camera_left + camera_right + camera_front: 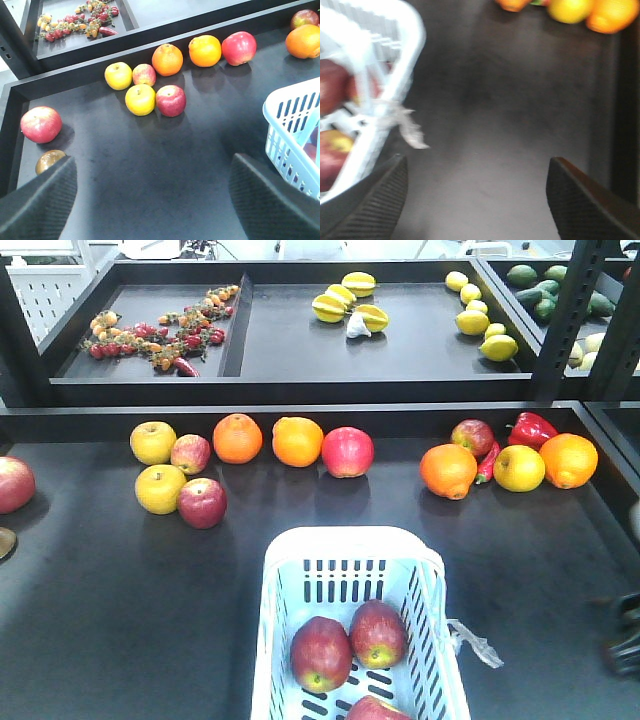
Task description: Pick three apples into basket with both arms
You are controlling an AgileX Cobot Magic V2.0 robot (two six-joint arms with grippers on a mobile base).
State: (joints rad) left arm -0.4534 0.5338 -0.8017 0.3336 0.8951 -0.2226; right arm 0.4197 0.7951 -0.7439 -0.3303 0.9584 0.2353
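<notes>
**benchrat:** So what's the setup? Dark matte table with a raised black lip, and a second black shelf behind it split into trays: little red and orange fruits on the left, yellow ones in the middle and right. Loose fruit runs in a row along the back of the table: yellow apples, oranges, a red pepper.

**armwatcher:** And the arms?

**benchrat:** Left gripper hangs over bare table, fingers spread wide with nothing between them. It's pointed toward the yellow apple cluster, basket off to its right. Right gripper is the same, jaws wide apart and empty, just beside the basket's right wall, near the clear plastic scrap. That view is blurry. From the front you only catch a dark bit of the right arm at the frame edge.

**armwatcher:** Apples?

**benchrat:** Three apples sit in the basket, dark red with yellow-green patches, two touching side by side, the third cut off at the bottom edge. The basket is pale blue-white with slotted sides, at front centre of the table.
</notes>
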